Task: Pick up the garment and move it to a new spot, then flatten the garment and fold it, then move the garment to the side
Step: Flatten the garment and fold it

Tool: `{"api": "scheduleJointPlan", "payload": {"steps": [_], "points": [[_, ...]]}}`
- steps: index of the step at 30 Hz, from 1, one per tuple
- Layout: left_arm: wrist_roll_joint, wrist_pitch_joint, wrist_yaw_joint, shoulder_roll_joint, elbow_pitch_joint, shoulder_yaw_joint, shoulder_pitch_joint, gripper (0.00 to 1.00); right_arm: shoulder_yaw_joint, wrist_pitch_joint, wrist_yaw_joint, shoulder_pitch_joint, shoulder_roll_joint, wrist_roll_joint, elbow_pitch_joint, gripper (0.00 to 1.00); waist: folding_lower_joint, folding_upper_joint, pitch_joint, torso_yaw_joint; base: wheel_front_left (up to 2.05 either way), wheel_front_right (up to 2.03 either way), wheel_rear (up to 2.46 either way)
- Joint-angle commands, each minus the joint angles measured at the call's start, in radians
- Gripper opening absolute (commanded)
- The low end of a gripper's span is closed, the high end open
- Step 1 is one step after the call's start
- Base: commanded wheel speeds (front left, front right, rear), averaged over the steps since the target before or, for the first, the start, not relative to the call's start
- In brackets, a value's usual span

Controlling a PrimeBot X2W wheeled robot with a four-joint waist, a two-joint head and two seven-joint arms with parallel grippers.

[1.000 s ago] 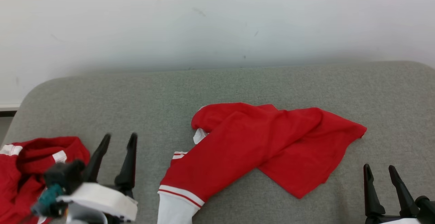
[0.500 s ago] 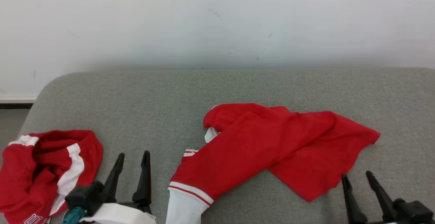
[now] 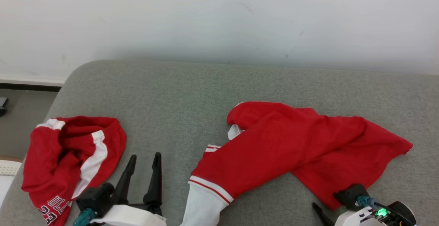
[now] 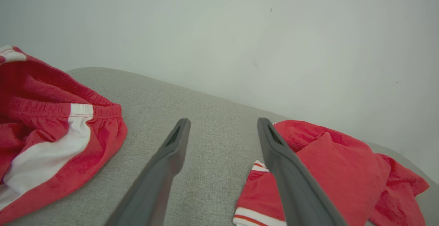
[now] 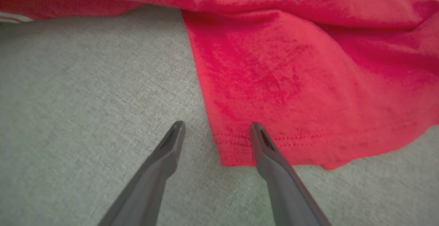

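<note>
A red long-sleeved garment [image 3: 288, 147] with a white cuff [image 3: 202, 207] lies crumpled on the grey cushion [image 3: 178, 92], right of centre. My left gripper [image 3: 145, 155] stands open over bare cushion to the left of its cuff, nothing between the fingers; the left wrist view has that gripper [image 4: 223, 120] with the garment [image 4: 336, 171] to its right. My right gripper [image 5: 217, 124] is open just above the cushion. Its right fingertip lies over the garment's stitched hem [image 5: 291, 140] and its left one over bare fabric. In the head view its wrist [image 3: 374, 214] sits at the garment's near corner.
A second red garment [image 3: 72, 154] with a white stripe and lettering lies bunched at the cushion's left end, left of my left gripper. A pale wall [image 3: 219, 16] runs behind the cushion. Floor [image 3: 24, 109] shows past the cushion's rounded left edge.
The head camera has swung, shifting the whole picture rightward. My right gripper has come left and down to the garment's near hem. My left gripper has drawn back slightly. Both stay open.
</note>
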Motion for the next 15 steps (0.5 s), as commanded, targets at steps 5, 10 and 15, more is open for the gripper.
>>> {"api": "scheduleJointPlan", "payload": {"steps": [5,10,15], "points": [[0.028,0.0,-0.024,-0.018,0.021,0.03,-0.011,1.0,-0.004,0.084,-0.003,-0.043,-0.008,-0.034,0.087,0.96,0.0,-0.0001,0.004,0.033,0.0,0.0,0.0],[0.04,0.0,-0.039,-0.03,0.031,0.055,-0.001,1.0,0.03,0.106,-0.003,-0.052,-0.022,-0.026,0.081,0.0,0.0,-0.0001,0.005,0.023,0.0,0.0,0.0],[0.052,0.0,-0.051,-0.04,0.042,0.069,0.008,1.0,0.056,0.073,-0.003,-0.066,-0.079,0.045,-0.04,0.0,0.0,-0.0001,0.001,-0.022,0.0,0.0,0.0]]}}
